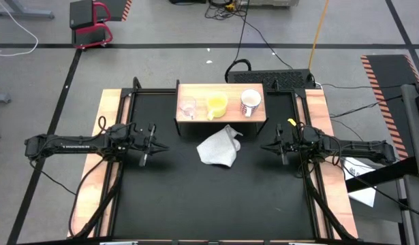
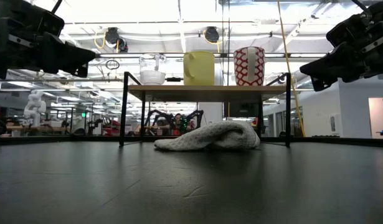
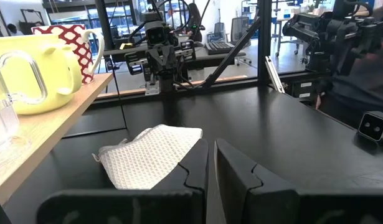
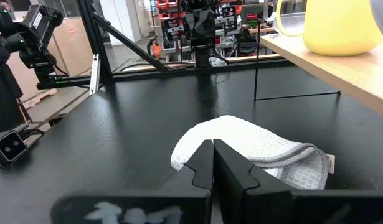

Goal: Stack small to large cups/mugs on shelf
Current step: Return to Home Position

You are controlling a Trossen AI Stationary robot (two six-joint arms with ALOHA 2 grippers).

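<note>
White lettering runs along the left arm (image 1: pixel 74 144), too small to read; nothing else legible.

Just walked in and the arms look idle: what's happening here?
Nothing is being handled. A tiny clear glass cup, a yellow handled cup and a white red-patterned mug stand in a row on the low light-wood shelf. A grey-white cloth lies in front of it. The left gripper and right gripper hover shut and empty at either side.

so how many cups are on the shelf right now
3, in a row on the shelf: the clear glass cup at its left end, the yellow cup in the middle, the white patterned mug at its right end. None looks hidden.
</note>
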